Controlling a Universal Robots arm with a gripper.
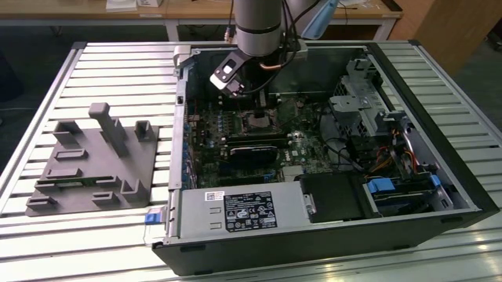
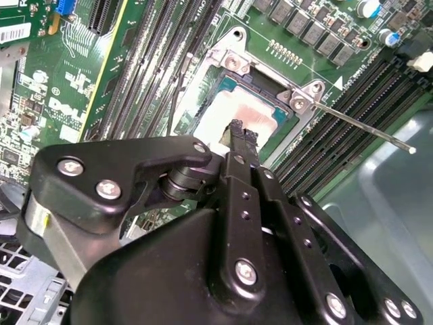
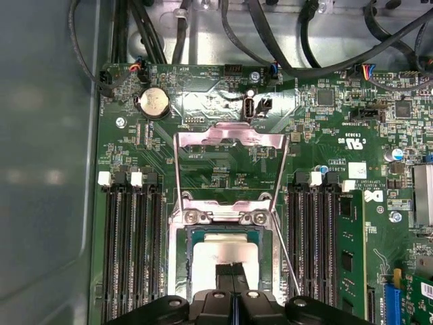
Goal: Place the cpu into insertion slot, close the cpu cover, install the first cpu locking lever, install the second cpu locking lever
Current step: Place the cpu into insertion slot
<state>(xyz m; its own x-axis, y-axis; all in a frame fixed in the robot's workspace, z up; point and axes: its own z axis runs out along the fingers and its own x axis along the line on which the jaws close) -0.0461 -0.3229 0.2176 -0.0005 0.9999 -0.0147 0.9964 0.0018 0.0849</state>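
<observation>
The cpu [image 3: 226,254] lies flat in the insertion slot [image 3: 189,233], its pale silver face up; it also shows in the second wrist view [image 2: 218,116]. The cpu cover [image 3: 230,137] is swung open away from the slot, and the board shows through its square cut-out. A thin locking lever [image 2: 365,128] sticks out free beside the slot, seen too in the first wrist view [image 3: 287,264]. My gripper [image 2: 240,132] hangs just above the cpu's face, its black fingers pressed together with nothing between them. In the exterior view the gripper [image 1: 255,97] is low inside the open case over the slot [image 1: 257,121].
Rows of memory slots [image 3: 132,250] flank the socket on both sides. A black oblong part [image 1: 251,154] lies near the slot. The drive cage [image 1: 365,111] and cables fill the exterior view's right. A grey fixture block [image 1: 94,158] stands on the table left of the case.
</observation>
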